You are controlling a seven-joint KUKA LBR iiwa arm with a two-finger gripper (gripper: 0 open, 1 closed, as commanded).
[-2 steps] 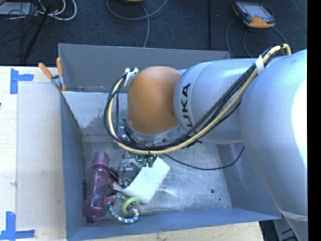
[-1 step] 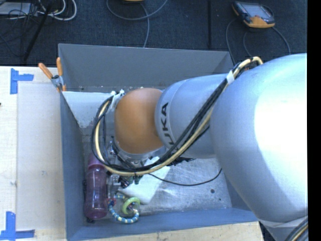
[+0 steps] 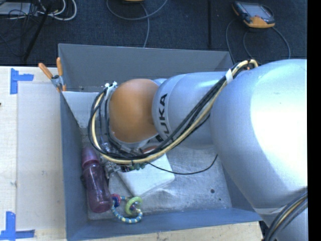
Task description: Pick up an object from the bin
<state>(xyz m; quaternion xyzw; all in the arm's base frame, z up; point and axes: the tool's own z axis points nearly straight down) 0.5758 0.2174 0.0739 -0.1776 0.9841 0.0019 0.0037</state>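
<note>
My gripper [image 3: 112, 166] is low in the bin's left half, mostly hidden under the arm's orange dome and cables. Only a bit of its dark body shows, between a purple plastic bottle and a white block. The purple bottle [image 3: 95, 182] lies lengthwise along the bin's left wall, just left of the gripper. The white rectangular block [image 3: 149, 178] lies tilted just right of and below the gripper. A small ring toy [image 3: 131, 207], green-yellow with a beaded blue band, rests by the bin's front wall below both.
The arm reaches in from the right and covers the bin's middle and right side. A grey cloth-like sheet [image 3: 200, 185] lies on the floor right of the white block. The bin's left and front walls stand close to the bottle and the ring toy.
</note>
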